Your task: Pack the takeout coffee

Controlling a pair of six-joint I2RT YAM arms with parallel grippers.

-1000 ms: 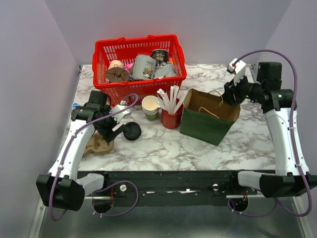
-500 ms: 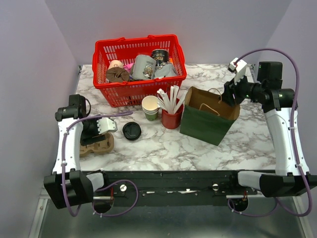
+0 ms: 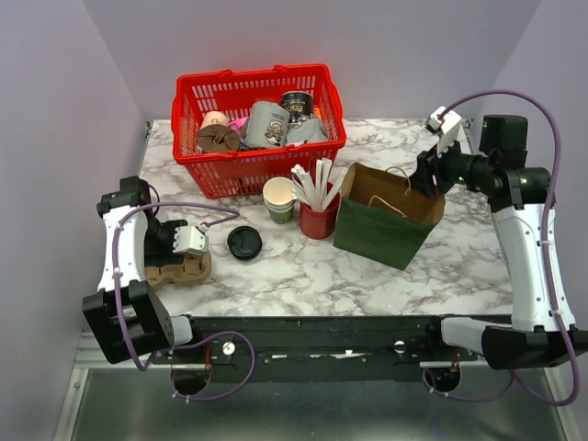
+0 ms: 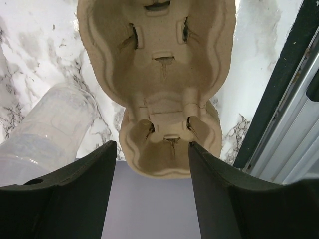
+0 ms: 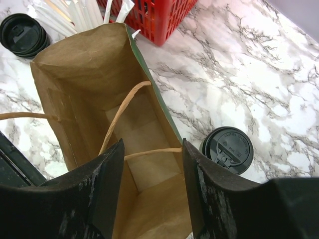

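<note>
**Coffee stands beside the bag, near the right jaws**

On the white marble table [image 3: 303, 271], a red mesh basket [image 3: 266, 172] full of cups stands at the far side. In front of it are a stack of green cups [image 3: 278, 199], a red cup [image 3: 318, 222] with white sticks, and black lids [image 3: 244, 243] lying flat. The green paper bag [image 3: 377, 237] stands upright and open. It is brown inside, and thin brown handles cross its mouth.

The coffee [image 5: 227, 149] stands on the table just beside the bag, on the side away from the lids. Only its round black plastic lid shows. In the top view the bag and the right arm hide it. The wall of the bag stands between the coffee and the inside of the bag.

The right jaws are apart and hold nothing. They hang above the mouth of the bag. The coffee is near them, a little to one side, not between them.

The left jaws are also apart and empty, well apart from the coffee. They are at the left side of the table, over a beige moulded pulp carrier [image 4: 159, 74] with round hollows.
</note>
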